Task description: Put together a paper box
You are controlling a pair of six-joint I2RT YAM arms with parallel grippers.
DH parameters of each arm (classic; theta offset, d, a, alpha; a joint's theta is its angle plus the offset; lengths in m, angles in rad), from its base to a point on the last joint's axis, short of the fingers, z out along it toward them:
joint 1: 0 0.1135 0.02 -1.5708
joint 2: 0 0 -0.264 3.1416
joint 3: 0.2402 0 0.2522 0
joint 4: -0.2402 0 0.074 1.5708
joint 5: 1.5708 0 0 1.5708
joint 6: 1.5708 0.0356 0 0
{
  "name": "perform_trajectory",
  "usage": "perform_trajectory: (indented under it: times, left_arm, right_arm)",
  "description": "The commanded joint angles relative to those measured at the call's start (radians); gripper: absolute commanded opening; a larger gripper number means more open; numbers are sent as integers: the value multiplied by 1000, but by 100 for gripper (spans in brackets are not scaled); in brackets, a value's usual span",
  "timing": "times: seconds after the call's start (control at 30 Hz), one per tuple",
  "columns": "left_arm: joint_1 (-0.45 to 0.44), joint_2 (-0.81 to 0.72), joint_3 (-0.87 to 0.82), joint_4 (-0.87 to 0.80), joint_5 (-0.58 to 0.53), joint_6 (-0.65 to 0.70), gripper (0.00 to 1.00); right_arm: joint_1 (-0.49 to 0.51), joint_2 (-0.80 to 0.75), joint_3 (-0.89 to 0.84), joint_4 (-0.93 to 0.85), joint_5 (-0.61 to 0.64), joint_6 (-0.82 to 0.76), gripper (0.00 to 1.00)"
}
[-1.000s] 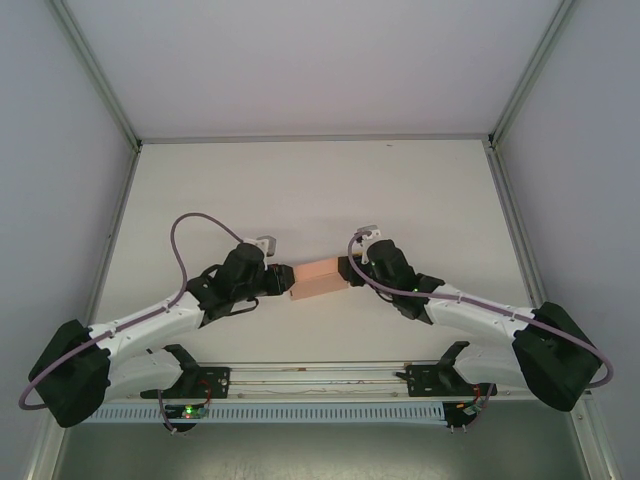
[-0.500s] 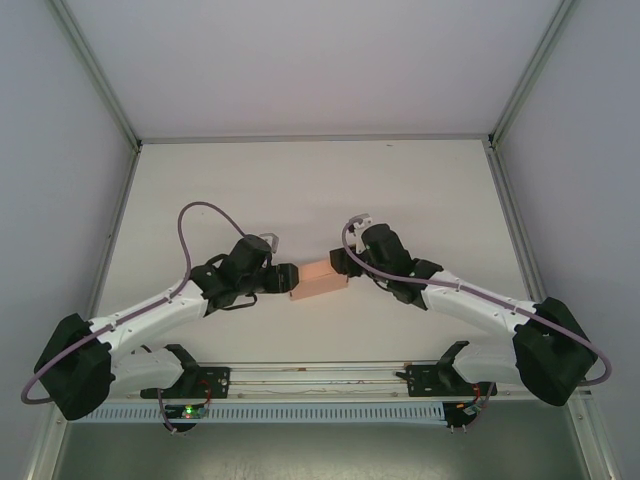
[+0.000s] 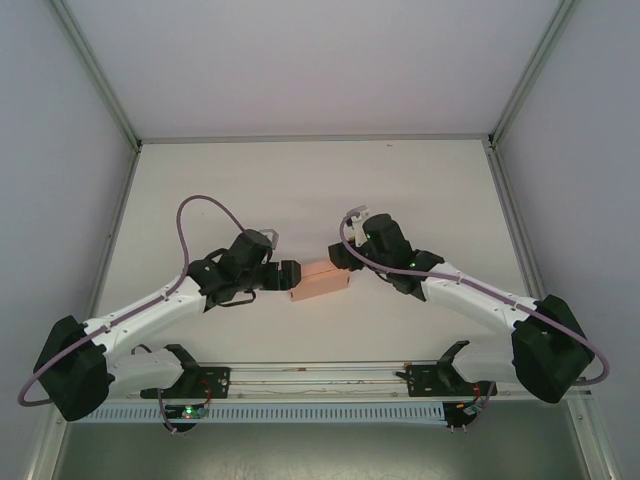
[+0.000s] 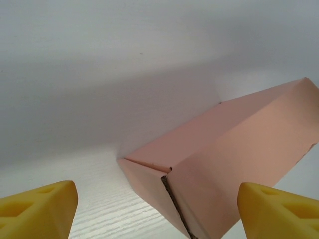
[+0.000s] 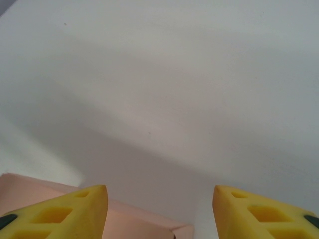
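Our left gripper (image 3: 289, 277) is spread wide, with the left end of the paper box (image 3: 320, 281) lying between its fingers and touching neither. Our right gripper (image 3: 340, 260), spread too, hangs just at the box's far right corner. Out past both grippers the white table (image 3: 300, 190) gives open room to its edges, the walls (image 3: 60, 150) well apart, and the box is not yet folded fully shut, but we cannot tell what it holds.
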Motion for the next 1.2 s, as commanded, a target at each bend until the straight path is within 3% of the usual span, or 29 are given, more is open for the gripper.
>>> perform_trajectory:
  times: [0.0,0.17,0.53,0.6,0.73,0.9,1.17]
  left_arm:
    - [5,-28,-10,-38,-24,-2,79]
    - [5,-39,-30,-34,-12,-26,73]
    - [10,3,-94,-1,-10,-52,53]
    - [11,29,-108,13,6,-64,44]
    - [13,51,-158,49,18,-102,30]
    - [20,58,-207,63,17,-137,2]
    - [23,136,-176,-55,-5,-171,0]
  right_arm:
    - [-10,-36,-5,-65,-15,-14,57]
    - [-19,-80,-75,-53,-32,14,52]
    - [-40,-18,-133,-51,-60,67,40]
    - [-42,-15,-150,-47,-71,91,33]
    - [-44,-13,-200,-11,-100,146,30]
    - [-49,-10,-231,-4,-107,180,24]
    - [-54,-1,-253,2,-109,228,12]
